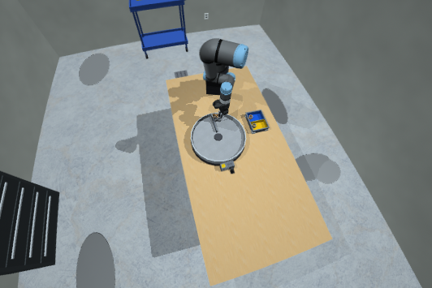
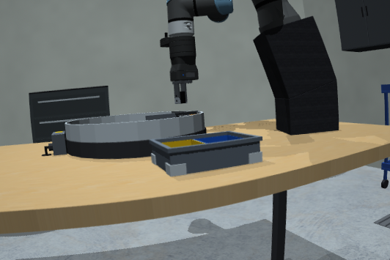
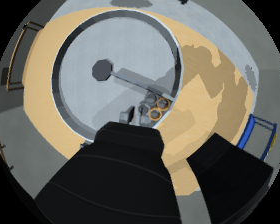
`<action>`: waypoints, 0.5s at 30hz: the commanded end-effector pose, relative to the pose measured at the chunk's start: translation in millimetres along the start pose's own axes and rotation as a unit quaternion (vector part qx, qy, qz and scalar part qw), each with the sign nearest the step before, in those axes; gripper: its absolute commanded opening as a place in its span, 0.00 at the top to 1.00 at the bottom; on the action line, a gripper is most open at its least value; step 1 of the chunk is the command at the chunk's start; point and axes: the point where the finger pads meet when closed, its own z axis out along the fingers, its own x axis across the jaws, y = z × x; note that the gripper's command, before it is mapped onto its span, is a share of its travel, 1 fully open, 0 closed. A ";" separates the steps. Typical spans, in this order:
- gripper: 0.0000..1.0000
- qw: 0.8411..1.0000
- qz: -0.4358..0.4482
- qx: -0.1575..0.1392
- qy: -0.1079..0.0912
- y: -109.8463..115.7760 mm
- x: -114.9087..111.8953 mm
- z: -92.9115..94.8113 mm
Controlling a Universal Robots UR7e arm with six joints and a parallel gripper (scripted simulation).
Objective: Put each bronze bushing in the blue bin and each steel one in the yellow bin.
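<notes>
The turntable (image 1: 219, 150) (image 2: 124, 132) (image 3: 116, 40) carries a small cluster of bushings near its rim, beside a guide bar. In the wrist view two are bronze rings, one bronze bushing (image 3: 168, 103) by the bar's outer end and another bronze bushing (image 3: 155, 120) nearer me. Grey steel bushings (image 3: 151, 96) sit beside them, partly hard to make out. My gripper (image 2: 180, 102) (image 3: 137, 112) is partly open and empty, above the turntable's rim area near the cluster. The blue bin (image 1: 257, 114) (image 2: 220, 138) and yellow bin (image 1: 261, 125) (image 2: 181, 143) each hold a ring-shaped bushing.
The guide bar (image 1: 214, 125) (image 3: 138, 83) runs from the dark hub (image 1: 218, 137) (image 3: 102, 70) to the rim. The turntable's raised wall surrounds the bushings. A small grey device (image 1: 227, 165) (image 2: 59, 144) stands at the rim opposite the arm. The bins share a grey tray with raised edges.
</notes>
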 end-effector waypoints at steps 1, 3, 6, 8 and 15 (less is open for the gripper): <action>0.60 1.000 0.000 0.001 -0.001 -0.3 -0.3 6.2; 0.60 1.000 0.000 0.001 -0.001 -0.5 -0.2 12.0; 0.60 1.000 0.000 0.001 -0.001 -0.5 -0.2 15.0; 0.60 1.000 0.000 0.001 -0.001 -0.6 -0.1 17.9; 0.60 1.000 0.000 0.001 -0.001 -0.8 0.0 29.6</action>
